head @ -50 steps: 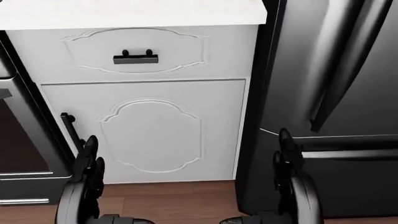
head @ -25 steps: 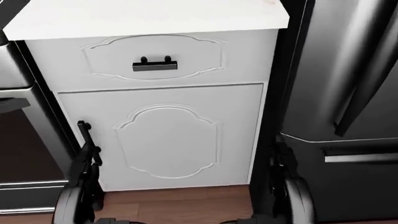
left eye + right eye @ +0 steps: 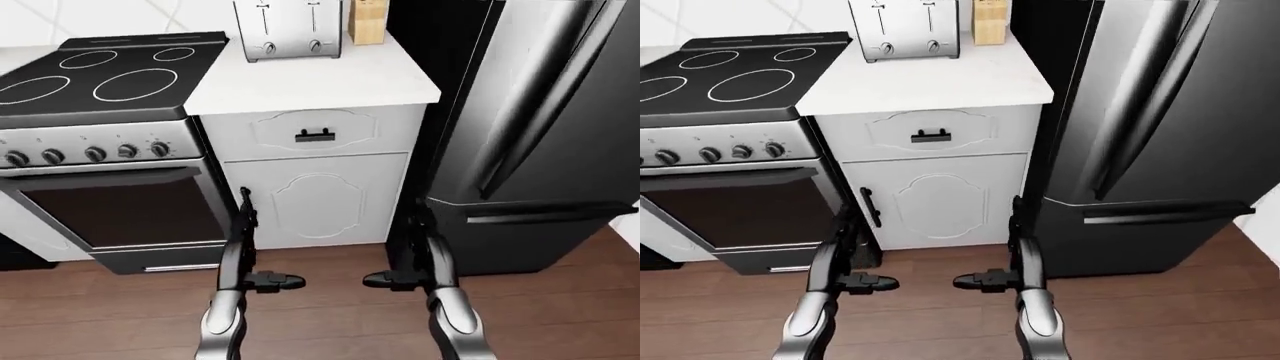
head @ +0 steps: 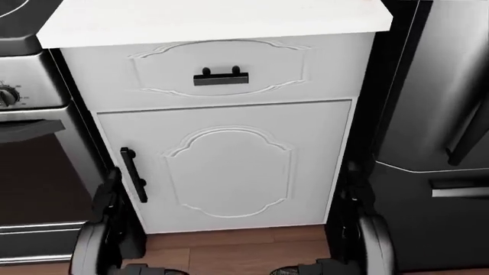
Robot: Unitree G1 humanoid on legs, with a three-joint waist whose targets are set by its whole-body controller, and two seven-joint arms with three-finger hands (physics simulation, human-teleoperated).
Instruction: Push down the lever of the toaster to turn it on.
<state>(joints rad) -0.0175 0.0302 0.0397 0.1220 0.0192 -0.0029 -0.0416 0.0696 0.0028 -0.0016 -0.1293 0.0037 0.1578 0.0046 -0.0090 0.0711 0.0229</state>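
White smooth counter (image 3: 320, 79) carries boxy metal toaster (image 3: 288, 28) (two round knobs).

- Head view: pitched steeply down, close on the white cabinet door (image 4: 229, 172) and drawer (image 4: 222, 71).
- Eye views: higher, wider, looking down over stove (image 3: 100, 75), counter (image 3: 310, 75), toaster (image 3: 288, 28), fridge (image 3: 540, 135).
- All share the cabinet; eye views nearly identical.

Home kitchen: electric stove (image 3: 105, 75), white counter cabinet (image 3: 315, 180), black fridge (image 3: 540, 127), toaster (image 3: 288, 28).
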